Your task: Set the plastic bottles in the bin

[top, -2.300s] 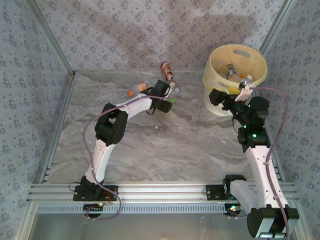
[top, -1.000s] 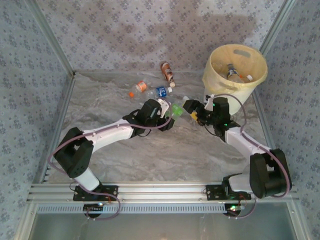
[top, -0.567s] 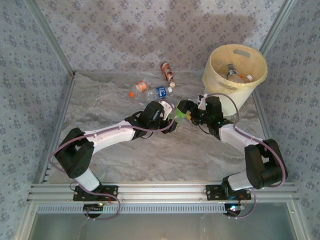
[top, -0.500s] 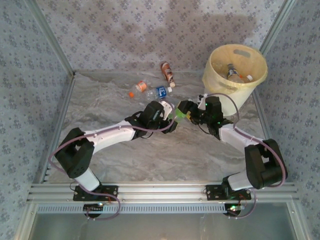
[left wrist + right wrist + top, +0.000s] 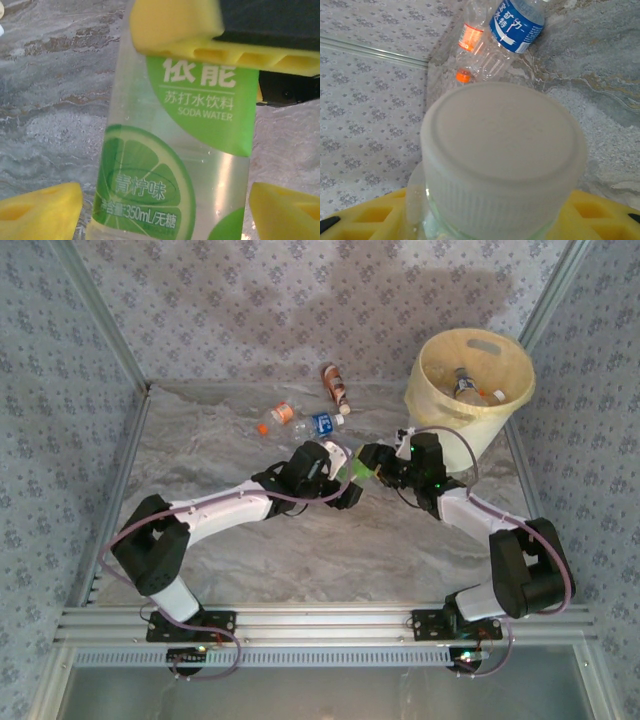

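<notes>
A clear plastic bottle with a green lime label [image 5: 354,469] [image 5: 175,165] hangs above the table's middle between both grippers. My right gripper [image 5: 370,462] [image 5: 495,222] is shut on its neck end, just under the white cap [image 5: 502,145]. One of its yellow fingers [image 5: 175,25] crosses the bottle's top in the left wrist view. My left gripper [image 5: 341,477] [image 5: 165,207] stands open around the bottle's body, its yellow pads [image 5: 40,210] clear of the sides. The pale yellow bin [image 5: 432,390] stands at the back right with bottles [image 5: 466,386] inside.
Three more bottles lie at the back of the table: an orange-labelled one [image 5: 279,416] [image 5: 471,37], a blue-labelled one [image 5: 322,424] [image 5: 517,22] and a brown one [image 5: 334,383]. Patterned walls close in the back and both sides.
The right gripper has closed on the green-labelled bottle's neck. The left gripper, which held it a second ago, has opened. Both arms have moved a lot.
</notes>
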Robot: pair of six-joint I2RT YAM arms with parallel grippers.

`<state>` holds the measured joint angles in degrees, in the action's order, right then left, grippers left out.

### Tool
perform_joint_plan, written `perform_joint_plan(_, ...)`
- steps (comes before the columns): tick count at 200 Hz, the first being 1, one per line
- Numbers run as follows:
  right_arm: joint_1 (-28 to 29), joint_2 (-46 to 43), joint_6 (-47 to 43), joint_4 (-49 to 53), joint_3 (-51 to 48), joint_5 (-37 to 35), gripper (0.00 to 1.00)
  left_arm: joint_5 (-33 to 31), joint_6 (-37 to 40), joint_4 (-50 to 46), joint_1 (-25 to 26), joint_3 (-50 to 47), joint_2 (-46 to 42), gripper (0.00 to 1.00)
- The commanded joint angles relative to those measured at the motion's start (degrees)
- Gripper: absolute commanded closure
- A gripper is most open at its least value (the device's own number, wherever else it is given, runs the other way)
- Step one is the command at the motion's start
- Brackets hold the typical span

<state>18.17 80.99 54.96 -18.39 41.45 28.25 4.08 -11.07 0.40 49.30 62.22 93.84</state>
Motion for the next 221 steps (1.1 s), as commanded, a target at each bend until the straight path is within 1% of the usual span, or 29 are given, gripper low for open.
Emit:
perform_joint_plan(1,0.2,-2.5,-1.8,1.7,1.4,-1.7,0.49,0.4,0.5,2.0,0.4,1.0,-2.6,0.03)
perform_joint_plan(35,-0.4,-6.0,-5.6,6.5,2.3,-5.8,0.5,1.0,0.5,4.7,-0.1,-1.7,-7.2,0.02)
perform_joint_plan(56,-0.8,-8.7,-9.1,10.1,3.9,-8.3,0.51,-1.4,-1.0,8.6,-0.6,-4.7,-11.7,0.02)
perform_joint_plan(73,-1.0,-11.3,-11.9,12.9,5.8,-11.0,0.52,-5.2,-3.0,11.4,-1.5,-7.1,-15.9,0.02)
perform_joint_plan(82,-1.1,-12.7,-13.3,13.9,6.6,-12.8,0.52,-8.9,-4.3,12.3,-2.0,-8.4,-18.0,0.02)
perform_joint_plan(111,-1.8,-16.1,-17.5,15.2,10.0,-16.1,0.53,-18.4,-7.2,12.3,-3.7,-11.5,-23.0,0.02)
perform_joint_plan(126,-2.4,-16.8,-18.4,16.2,12.6,-16.8,0.53,-22.3,-8.3,11.8,-4.4,-13.1,-24.0,0.02)
perform_joint_plan(133,-2.7,-17.0,-21.1,16.7,14.0,-17.1,0.53,-23.4,-9.2,11.0,-4.9,-13.5,-24.4,0.02)
perform_joint_plan(159,-5.1,-16.5,-24.5,17.9,19.6,-17.1,0.53,-24.4,-11.3,9.6,-6.2,-14.6,-25.1,0.02)
perform_joint_plan(221,-13.3,-10.7,-26.7,18.7,32.4,-17.3,0.52,-25.8,-12.7,7.2,-6.8,-14.8,-24.5,0.02)
